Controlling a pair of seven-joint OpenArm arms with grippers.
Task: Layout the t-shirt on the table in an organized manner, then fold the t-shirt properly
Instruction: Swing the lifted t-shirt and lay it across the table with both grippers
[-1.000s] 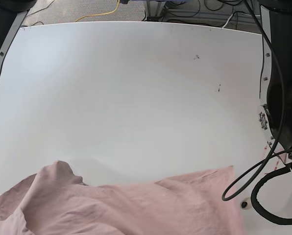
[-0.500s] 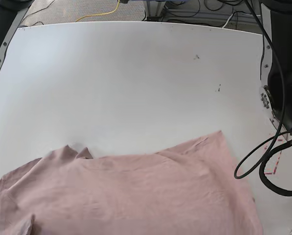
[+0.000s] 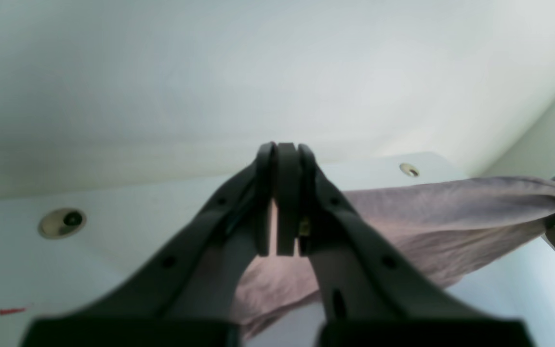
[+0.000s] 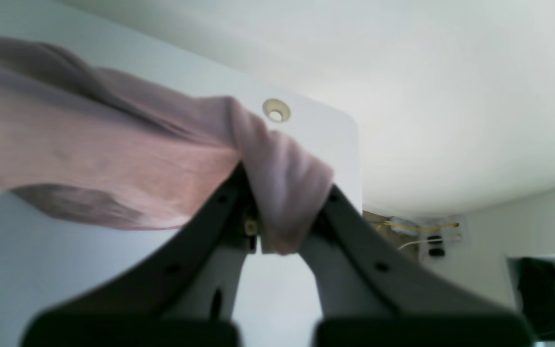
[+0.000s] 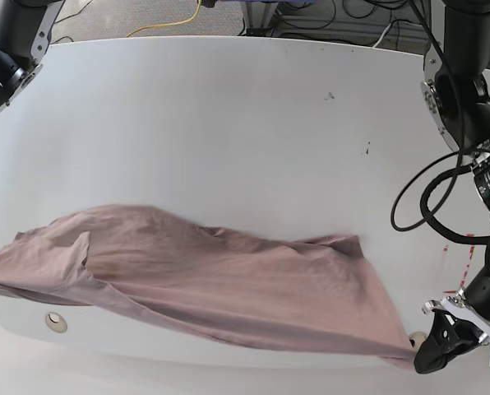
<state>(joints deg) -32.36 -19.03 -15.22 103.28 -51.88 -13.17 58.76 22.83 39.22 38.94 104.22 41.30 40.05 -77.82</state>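
Mauve knit fills the lower part of the base view: the t-shirt (image 5: 204, 284) hangs stretched between my two arms, sagging across the near edge of the counter (image 5: 228, 148), rumpled and not yet flat. My left gripper (image 5: 436, 341), at the lower right of that frame, is clenched on one corner of the cloth; in its wrist view the jaws stand pressed together with a thin strip of fabric between them. My right gripper (image 4: 277, 226) is clenched on a thick bunched fold at the other end, off the left edge of the base view.

To do this spreading step well, I judge I should keep both corners level and taut, carry them toward the far side of the counter, then lower evenly so the body lays down without trapping that fold near the left sleeve.

No brand, label or writing is readable; only a red dashed mark (image 5: 459, 263) at the right.
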